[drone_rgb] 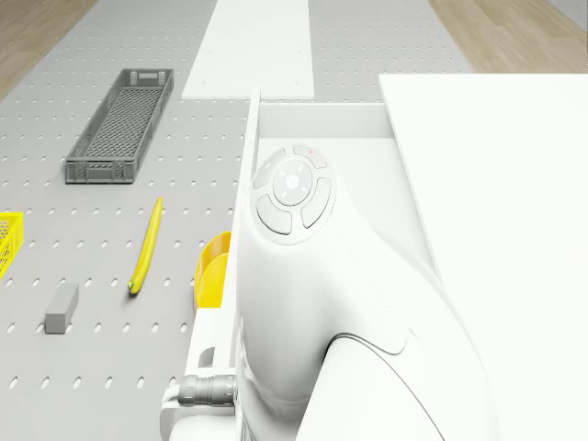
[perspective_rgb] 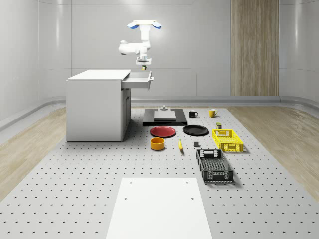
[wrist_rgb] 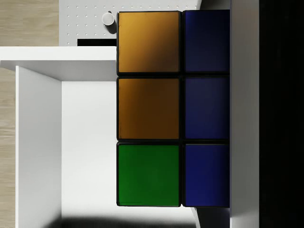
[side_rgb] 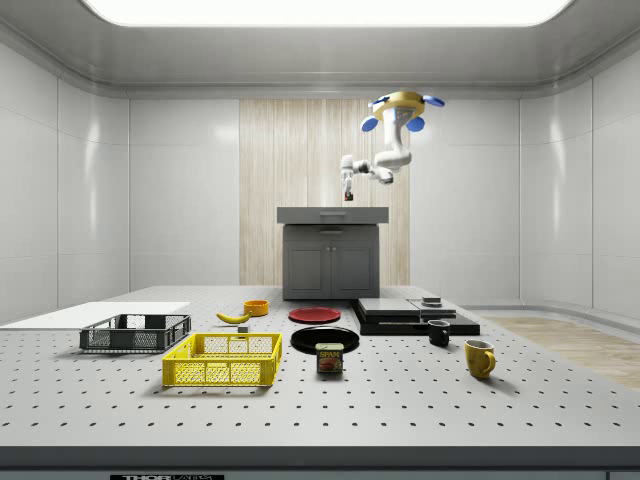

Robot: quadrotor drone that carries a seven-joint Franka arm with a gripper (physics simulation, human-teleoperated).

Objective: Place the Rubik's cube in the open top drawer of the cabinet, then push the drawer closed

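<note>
Cube (wrist_rgb: 161, 109) sat nearest my wrist lens, orange, green and blue faces pressed close, the white drawer floor (wrist_rgb: 88, 152) open behind it. My gripper (perspective_rgb: 143, 63) was clamped on the cube, judging by how it hung under the wrist with nothing beneath it.

Drone (perspective_rgb: 144, 24) hovered above the drawer (perspective_rgb: 138, 78), which stood pulled out from the cabinet (perspective_rgb: 97, 104) toward 3 o'clock in the whole-scene view. In the side view the gripper (side_rgb: 348, 193) hung just above the cabinet top (side_rgb: 332, 213).

Step in hand, by my reckoning: carry still under way, cube near the drawer's front rim, release not yet done. Next move called for going further in toward the cabinet at the same height, then a short descent between the drawer walls, then letting go low enough that the cube did not bounce out.

Edges: drawer front rim (drone_rgb: 248, 165) ran close beside my arm in the drone view; cabinet top (drone_rgb: 496, 184) overhung the back. Floor below looked bare, room enough for the cube. Beyond the front rim, open air for backing off and pushing. Banana (drone_rgb: 147, 246) and grey crate (drone_rgb: 119, 126) lay well below, no obstacle.
</note>
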